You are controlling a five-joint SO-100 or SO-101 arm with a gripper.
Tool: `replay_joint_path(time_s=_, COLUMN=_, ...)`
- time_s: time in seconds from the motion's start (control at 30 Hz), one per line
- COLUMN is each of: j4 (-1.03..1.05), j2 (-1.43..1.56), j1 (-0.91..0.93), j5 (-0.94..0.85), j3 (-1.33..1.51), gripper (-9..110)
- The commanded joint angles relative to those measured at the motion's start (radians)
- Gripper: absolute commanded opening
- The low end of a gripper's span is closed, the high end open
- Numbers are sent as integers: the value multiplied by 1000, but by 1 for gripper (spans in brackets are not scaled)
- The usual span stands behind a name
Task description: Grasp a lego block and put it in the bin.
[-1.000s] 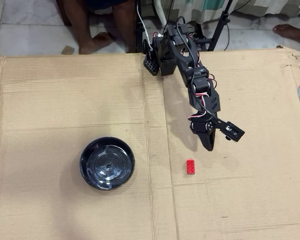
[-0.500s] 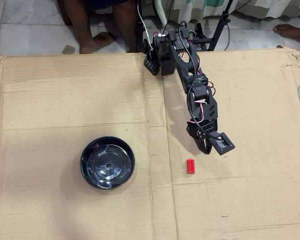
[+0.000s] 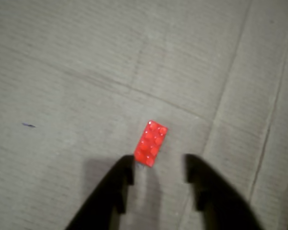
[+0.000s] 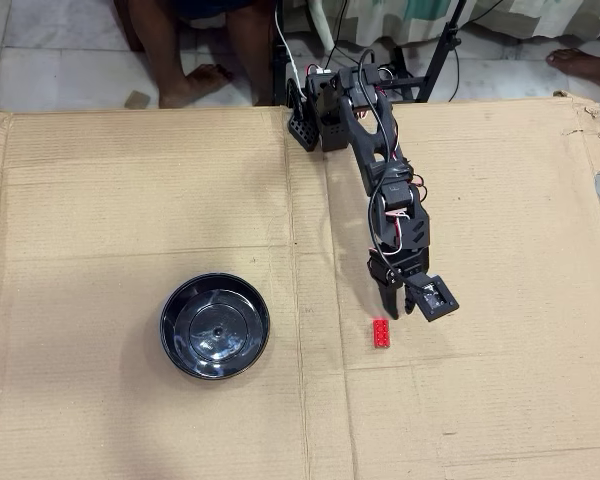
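Empty hand (image 3: 158, 170) is slightly open just above lego block (image 3: 152, 143).

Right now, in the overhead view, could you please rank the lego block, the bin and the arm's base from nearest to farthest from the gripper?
1. The lego block, on the cardboard just below the gripper.
2. The bin, off to the left; not much nearer than the base.
3. The arm's base, at the cardboard's top edge.
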Motion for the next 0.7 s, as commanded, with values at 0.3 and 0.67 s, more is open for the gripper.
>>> replay_joint_path(time_s=0.3, j4=-8, j2=-61, j1=6, j5=61, j3=-43, gripper=21)
replay_joint_path(time_s=0.67, j4=-6, j2=-163, j1=-3, j5=198, j3=-135, gripper=21)
